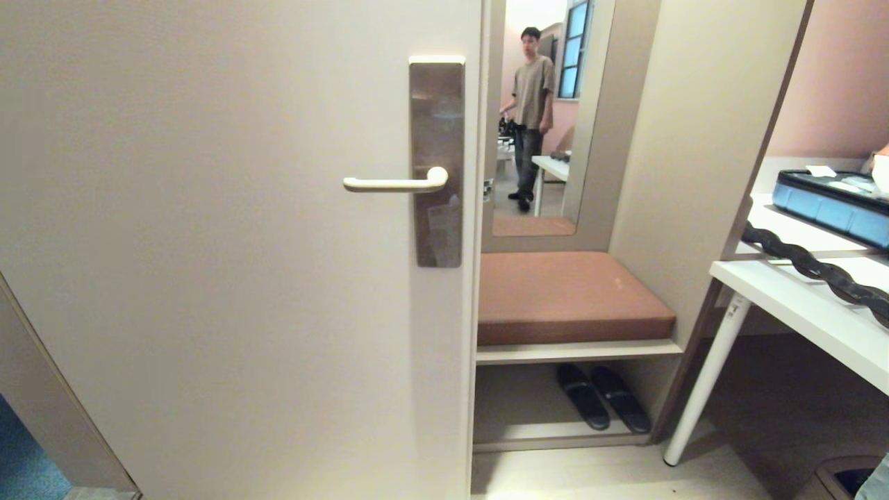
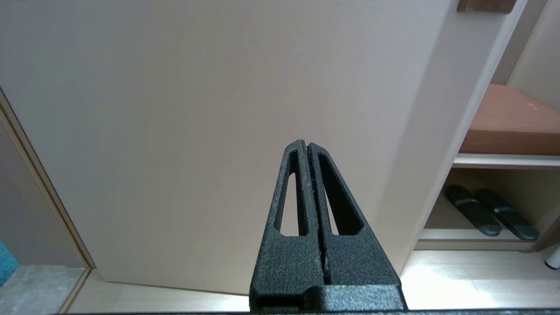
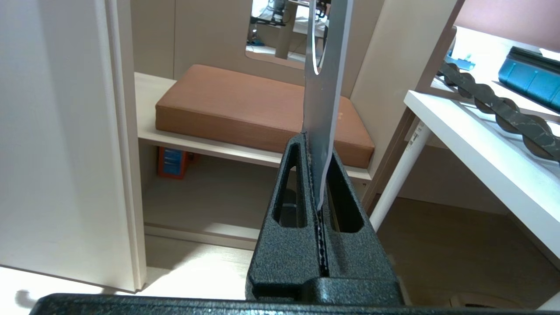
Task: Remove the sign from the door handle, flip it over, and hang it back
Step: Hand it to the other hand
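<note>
I read this as the middle of the job: the door handle (image 1: 396,183) is bare, its cream lever sticking out to the left from the tall bronze-brown plate (image 1: 437,163) on the door (image 1: 208,278), and nothing hangs on it. The sign (image 3: 323,109) is in my right gripper (image 3: 318,144), whose fingers are clamped on its lower end; it stands up edge-on from the fingers, and I can see the open curve of its hole near the top, but not which face points where. That gripper sits low and to the right of the door edge, facing the brown cushioned bench (image 3: 262,109), and it is out of the head view. My left gripper (image 2: 308,146) is parked low in front of the door with its fingers pressed together and empty. So removal looks done; whether the flip is finished I cannot tell. Next I would need to raise the right arm up and leftward, line the hole up with the lever's free end, and slide it on before letting go.
</note>
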`<state>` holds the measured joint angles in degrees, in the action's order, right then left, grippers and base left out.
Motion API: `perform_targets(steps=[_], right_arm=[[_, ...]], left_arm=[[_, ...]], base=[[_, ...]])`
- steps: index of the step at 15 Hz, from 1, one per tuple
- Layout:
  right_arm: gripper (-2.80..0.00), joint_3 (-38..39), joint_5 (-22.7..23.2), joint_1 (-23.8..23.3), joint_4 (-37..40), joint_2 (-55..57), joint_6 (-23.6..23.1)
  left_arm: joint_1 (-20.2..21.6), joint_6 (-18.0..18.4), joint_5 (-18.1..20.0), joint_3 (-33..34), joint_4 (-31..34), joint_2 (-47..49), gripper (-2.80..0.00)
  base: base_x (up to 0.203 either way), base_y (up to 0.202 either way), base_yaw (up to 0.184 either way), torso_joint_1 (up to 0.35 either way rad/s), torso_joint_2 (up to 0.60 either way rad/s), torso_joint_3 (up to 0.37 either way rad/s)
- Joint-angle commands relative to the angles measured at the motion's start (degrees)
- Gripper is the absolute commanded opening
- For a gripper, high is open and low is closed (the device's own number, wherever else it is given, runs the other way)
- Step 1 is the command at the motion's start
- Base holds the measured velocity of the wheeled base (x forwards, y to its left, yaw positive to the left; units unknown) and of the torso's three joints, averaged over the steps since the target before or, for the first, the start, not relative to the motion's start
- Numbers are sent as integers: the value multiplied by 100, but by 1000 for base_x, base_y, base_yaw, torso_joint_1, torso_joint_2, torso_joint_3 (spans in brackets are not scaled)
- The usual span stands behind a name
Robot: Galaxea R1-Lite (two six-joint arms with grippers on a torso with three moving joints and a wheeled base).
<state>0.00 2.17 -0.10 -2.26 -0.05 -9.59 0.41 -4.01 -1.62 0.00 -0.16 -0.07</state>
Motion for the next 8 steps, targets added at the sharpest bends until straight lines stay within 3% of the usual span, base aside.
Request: perform_targets(steps=[1, 8], right_arm=[[-280, 0, 3, 1, -3, 5, -8], [-280, 0, 3, 1, -3, 5, -8]], left_arm=[[2, 6, 4, 0, -2, 7, -280], [2, -3, -1, 0, -2, 7, -280]], base=[[0, 0, 0, 0, 0, 0], [0, 0, 0, 0, 0, 0]])
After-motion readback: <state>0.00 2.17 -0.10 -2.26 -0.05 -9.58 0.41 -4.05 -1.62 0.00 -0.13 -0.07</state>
